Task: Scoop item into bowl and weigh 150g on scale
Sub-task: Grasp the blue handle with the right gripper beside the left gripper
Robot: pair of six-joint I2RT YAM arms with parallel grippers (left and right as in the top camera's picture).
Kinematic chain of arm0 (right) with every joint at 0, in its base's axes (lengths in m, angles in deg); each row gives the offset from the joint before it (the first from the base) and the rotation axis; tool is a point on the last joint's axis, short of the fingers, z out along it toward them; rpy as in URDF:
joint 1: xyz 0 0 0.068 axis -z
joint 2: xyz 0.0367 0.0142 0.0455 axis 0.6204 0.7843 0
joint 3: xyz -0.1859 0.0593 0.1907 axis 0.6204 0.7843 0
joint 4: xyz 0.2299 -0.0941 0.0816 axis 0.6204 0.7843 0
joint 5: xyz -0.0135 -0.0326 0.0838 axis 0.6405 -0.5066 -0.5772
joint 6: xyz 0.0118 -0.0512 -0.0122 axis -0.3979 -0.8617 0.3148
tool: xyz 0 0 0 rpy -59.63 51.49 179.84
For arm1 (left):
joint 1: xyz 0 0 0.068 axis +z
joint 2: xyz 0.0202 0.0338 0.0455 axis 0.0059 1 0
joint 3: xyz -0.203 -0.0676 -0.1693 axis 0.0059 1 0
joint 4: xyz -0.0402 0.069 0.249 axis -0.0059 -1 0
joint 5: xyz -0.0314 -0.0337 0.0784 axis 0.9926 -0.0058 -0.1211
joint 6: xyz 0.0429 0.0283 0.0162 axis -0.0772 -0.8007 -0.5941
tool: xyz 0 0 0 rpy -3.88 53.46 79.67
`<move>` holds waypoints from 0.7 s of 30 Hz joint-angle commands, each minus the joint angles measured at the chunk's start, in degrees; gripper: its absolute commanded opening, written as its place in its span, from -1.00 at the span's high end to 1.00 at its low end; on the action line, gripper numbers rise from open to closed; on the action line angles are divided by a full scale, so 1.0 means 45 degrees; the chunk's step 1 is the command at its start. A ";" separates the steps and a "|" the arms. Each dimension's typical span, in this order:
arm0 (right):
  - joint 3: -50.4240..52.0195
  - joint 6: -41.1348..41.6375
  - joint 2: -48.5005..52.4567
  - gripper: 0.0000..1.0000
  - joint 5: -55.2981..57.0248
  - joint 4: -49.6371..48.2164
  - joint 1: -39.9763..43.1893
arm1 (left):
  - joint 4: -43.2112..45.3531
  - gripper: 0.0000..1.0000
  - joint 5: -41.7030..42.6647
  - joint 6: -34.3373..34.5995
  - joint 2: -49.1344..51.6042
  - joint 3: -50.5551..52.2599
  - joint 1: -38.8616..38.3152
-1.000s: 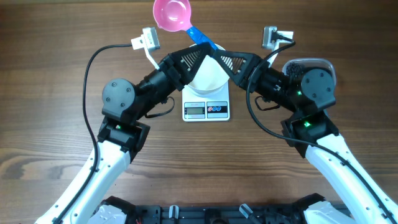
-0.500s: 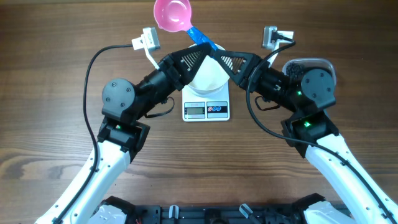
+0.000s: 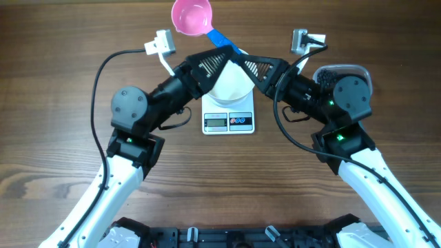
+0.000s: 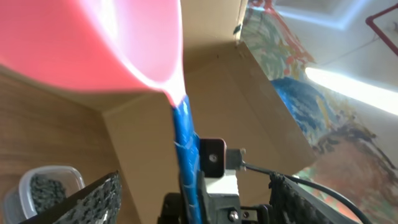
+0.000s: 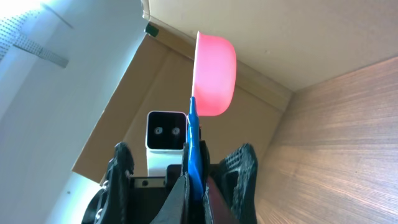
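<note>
A: Beans [image 4: 45,186]?
B: All in the tub [image 4: 73,178], behind the right gripper [image 5: 185,163], by its arm. None seen in the bowl [image 3: 231,88].
A: Grippers?
B: Right one clamped on the scoop [image 3: 191,16] by its blue handle, with the pink cup empty, out past the fingertips. Left gripper [image 4: 193,186] spread wide, handle between its jaws, untouched.
A: Bowl?
B: On the scale [image 3: 229,122], under both grippers.
A: Progress?
B: Early, I'd say. Scooping, pouring, weighing all left.
</note>
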 commanded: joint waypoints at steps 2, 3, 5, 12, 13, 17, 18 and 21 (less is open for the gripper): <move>-0.0155 0.0087 -0.0005 0.91 0.0170 -0.0024 -0.0044 | 0.0058 -0.64 0.0102 -0.0107 -0.0131 -0.0141 0.0709; -0.0155 0.0083 -0.0005 0.91 0.0155 -0.0019 -0.0044 | 0.0053 -0.61 0.0107 -0.0107 -0.0131 -0.0141 0.0821; -0.0155 0.0083 -0.0005 0.91 0.0126 -0.0010 -0.0044 | 0.0058 -0.54 0.0117 -0.0102 -0.0131 -0.0141 0.0991; -0.0155 0.0092 -0.0005 0.92 -0.0316 0.0136 -0.0044 | 0.0063 -0.30 0.0117 -0.0097 -0.0131 -0.0141 0.0991; -0.0155 0.0092 -0.0005 0.91 -0.0350 0.0180 -0.0044 | 0.0063 -0.29 0.0117 -0.0097 -0.0131 -0.0141 0.0991; -0.0155 0.0131 -0.0005 0.91 -0.0350 0.0257 -0.0044 | 0.0063 -0.25 0.0126 -0.0044 -0.0131 -0.0141 0.0991; -0.0155 0.0238 -0.0005 0.91 -0.0350 0.0257 -0.0044 | 0.0073 -0.25 0.0126 -0.0044 -0.0131 -0.0141 0.0991; -0.0155 0.0476 -0.0005 0.91 -0.0340 0.0253 -0.0044 | 0.0073 -0.25 0.0121 -0.0049 -0.0131 -0.0141 0.0889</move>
